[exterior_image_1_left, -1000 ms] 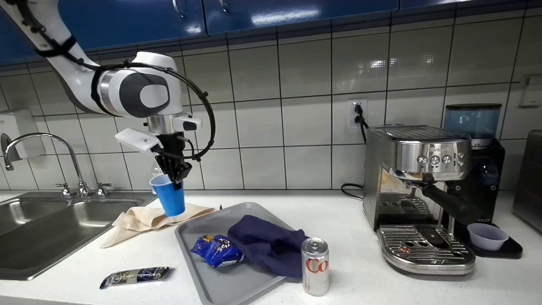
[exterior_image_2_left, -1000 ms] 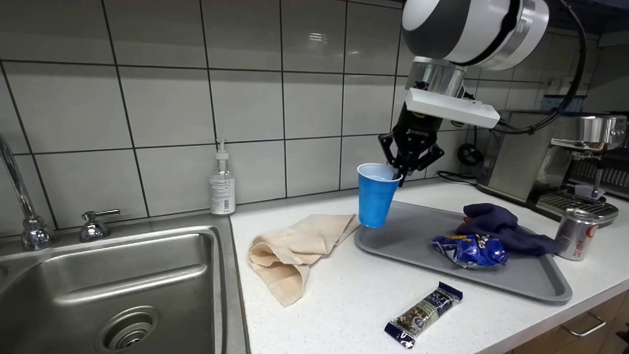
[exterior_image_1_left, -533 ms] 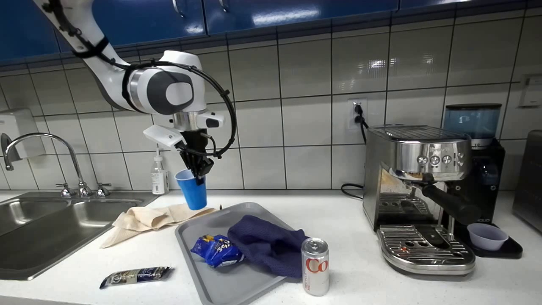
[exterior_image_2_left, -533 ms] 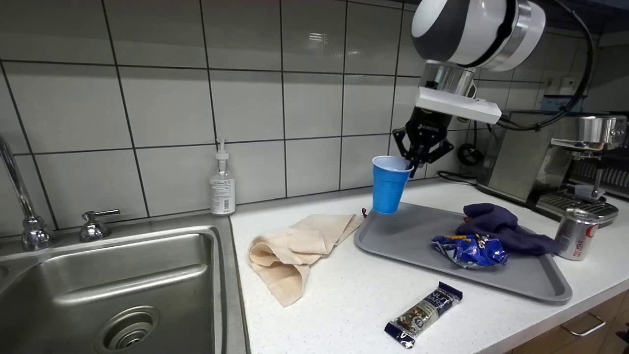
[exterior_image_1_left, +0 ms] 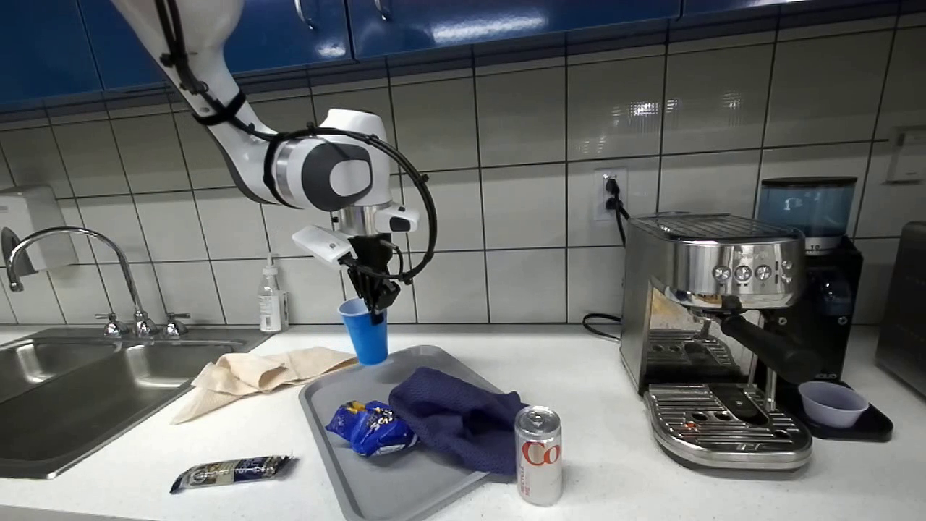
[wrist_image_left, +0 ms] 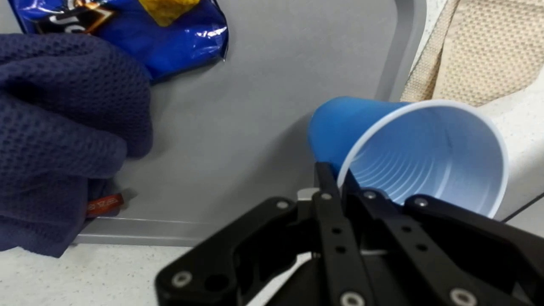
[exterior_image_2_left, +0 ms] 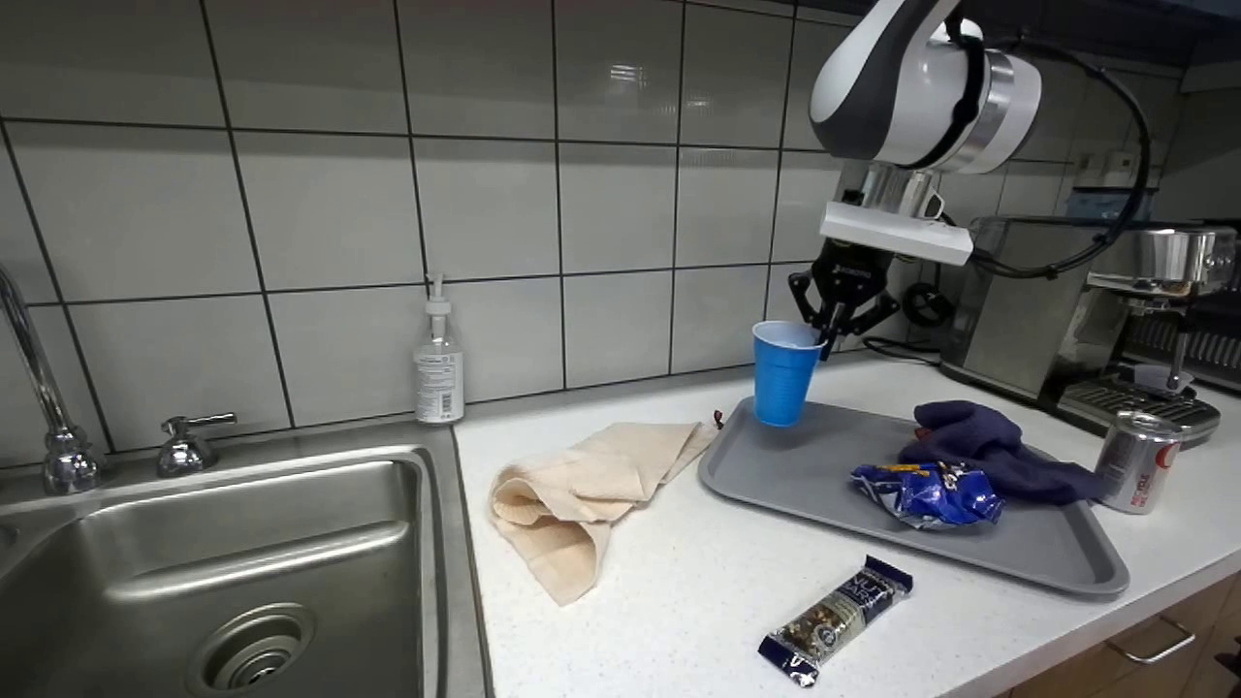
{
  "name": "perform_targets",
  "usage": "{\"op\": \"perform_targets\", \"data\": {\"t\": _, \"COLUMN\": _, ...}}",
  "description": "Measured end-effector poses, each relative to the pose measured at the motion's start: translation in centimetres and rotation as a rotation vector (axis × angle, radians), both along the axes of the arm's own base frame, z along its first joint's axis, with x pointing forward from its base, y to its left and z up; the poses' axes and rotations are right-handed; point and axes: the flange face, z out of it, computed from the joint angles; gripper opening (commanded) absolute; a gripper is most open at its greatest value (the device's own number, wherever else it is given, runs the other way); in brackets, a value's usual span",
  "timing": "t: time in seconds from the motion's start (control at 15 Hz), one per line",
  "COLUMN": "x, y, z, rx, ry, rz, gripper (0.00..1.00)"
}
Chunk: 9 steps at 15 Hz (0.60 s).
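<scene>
Gripper (wrist_image_left: 338, 175): pinching blue cup (exterior_image_2_left: 783, 378) by its rim | cup: just below, over gray tray (wrist_image_left: 263, 102)

In an exterior view the white arm (exterior_image_1_left: 215, 72) slants down from the top edge to a thick grey-and-white wrist (exterior_image_1_left: 347, 177), and a strapped-on black cable (exterior_image_1_left: 432, 221) loops out beyond it. The black tool (wrist_image_left: 337, 174) points downward, slightly tilted, in both exterior views; the wrist view shows its two fingers (wrist_image_left: 337, 238) pinched almost together.
</scene>
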Motion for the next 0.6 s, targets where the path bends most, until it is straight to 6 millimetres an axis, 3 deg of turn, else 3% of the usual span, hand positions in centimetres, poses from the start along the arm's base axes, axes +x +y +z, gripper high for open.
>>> {"op": "perform_targets", "data": {"t": 0.6, "x": 2.5, "y": -3.7, "z": -1.8, "rx": -0.008, "ry": 0.026, "rz": -0.087, "gripper": 0.01}}
